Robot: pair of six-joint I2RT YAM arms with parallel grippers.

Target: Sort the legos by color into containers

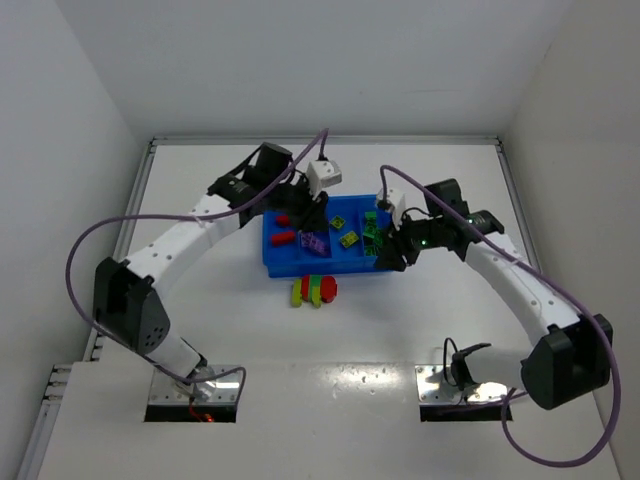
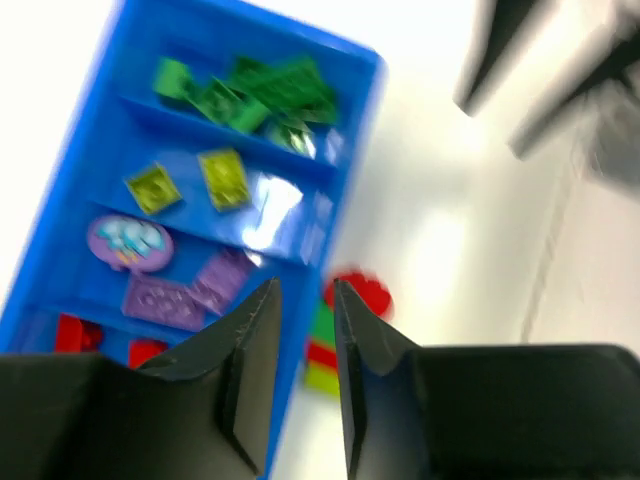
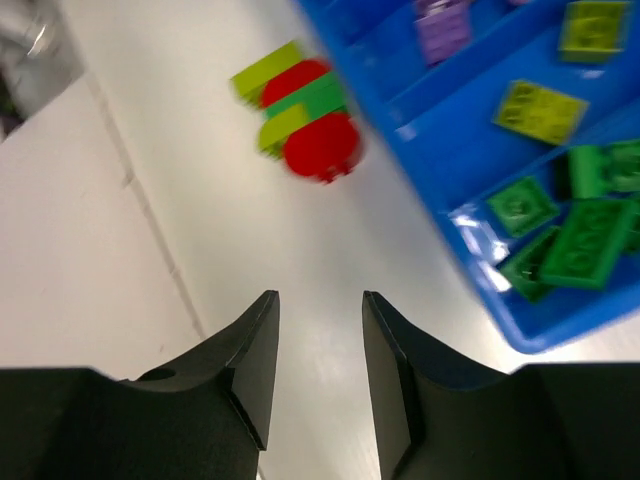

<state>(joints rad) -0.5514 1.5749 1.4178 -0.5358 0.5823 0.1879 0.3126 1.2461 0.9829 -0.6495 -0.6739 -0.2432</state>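
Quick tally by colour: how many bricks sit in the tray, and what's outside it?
Red bricks: 2
Purple bricks: 3
Yellow-green bricks: 2
Green bricks: 5 (piled together, so this count is less sure)
Mixed cluster, unsorted: 1
Total: 13, counting the cluster as one.

Left wrist view: the blue tray's end nearest the left pincer is hidden behind its fingers, which also cover part of the red bricks and of the multicoloured cluster, while a motion-blurred dark-and-grey shape far ahead and to its right cannot be identified.
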